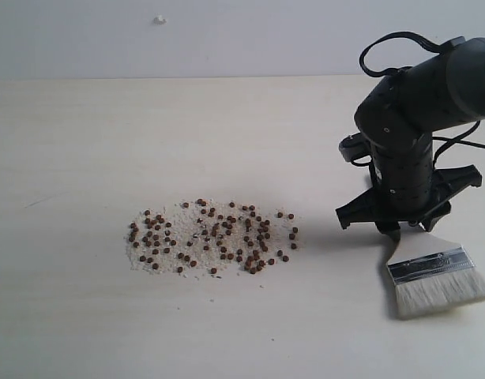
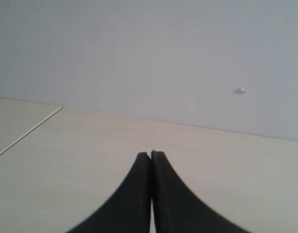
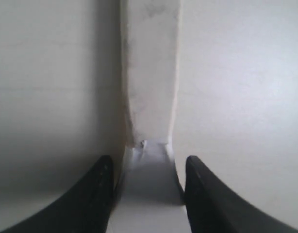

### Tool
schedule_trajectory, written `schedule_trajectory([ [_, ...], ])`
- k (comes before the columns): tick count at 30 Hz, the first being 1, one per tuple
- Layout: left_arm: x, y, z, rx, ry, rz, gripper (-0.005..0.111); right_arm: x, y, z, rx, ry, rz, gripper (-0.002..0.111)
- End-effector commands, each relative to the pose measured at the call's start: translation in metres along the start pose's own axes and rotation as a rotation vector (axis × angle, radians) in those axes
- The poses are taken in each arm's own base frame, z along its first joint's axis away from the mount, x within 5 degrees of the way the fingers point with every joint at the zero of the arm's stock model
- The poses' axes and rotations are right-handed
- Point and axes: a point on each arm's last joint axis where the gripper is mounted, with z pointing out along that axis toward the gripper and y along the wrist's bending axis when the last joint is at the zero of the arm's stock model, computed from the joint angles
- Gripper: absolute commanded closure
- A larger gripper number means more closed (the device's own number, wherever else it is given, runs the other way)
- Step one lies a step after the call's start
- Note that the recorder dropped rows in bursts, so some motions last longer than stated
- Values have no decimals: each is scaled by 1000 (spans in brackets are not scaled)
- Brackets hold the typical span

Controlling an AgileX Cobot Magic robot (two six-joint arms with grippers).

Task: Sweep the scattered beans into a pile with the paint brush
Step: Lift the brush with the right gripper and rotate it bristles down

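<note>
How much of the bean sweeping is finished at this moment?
Done: nothing; the beans lie spread in a wide patch, not a pile. In hand: the right gripper has its jaws astride the paint brush handle; the brush lies on the table, grip unclear. Remaining: lifting it and all the sweeping.

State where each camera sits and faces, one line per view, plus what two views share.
Exterior view: off the arms, looking down on the table and beans; the right claw on the paint brush shows.
Left wrist view: on the left arm, facing across the table to the wall; shut left claw shows.
Right wrist view: on the right arm, facing down the paint brush handle, held between its claw.
Shared: exterior and left wrist both catch the white wall speck.
</note>
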Motion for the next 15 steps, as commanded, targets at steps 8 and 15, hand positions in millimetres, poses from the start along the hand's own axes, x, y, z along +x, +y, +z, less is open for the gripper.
schedule_trajectory([
  [8,1,0,-1,5,-6,-9,107,5,-12,2,126,42,-76,108],
  [15,1,0,-1,5,-6,-9,107,1,-9,2,91,5,-93,108],
])
